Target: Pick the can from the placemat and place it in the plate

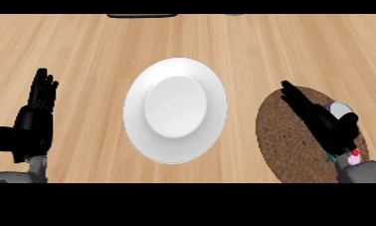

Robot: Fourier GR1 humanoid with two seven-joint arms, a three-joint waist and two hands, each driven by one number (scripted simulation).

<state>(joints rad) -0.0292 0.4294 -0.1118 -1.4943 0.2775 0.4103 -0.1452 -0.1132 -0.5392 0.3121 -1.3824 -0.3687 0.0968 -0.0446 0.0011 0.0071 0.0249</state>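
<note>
Can, mostly hidden behind the right robot hand with straight fingers, on round woven brown placemat beside glossy white plate

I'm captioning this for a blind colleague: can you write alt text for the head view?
The robot's right hand reaches over a can on a round brown placemat at the right. A white plate holding nothing sits mid-counter, and the left hand rests open at the left edge, fingers up.
</note>
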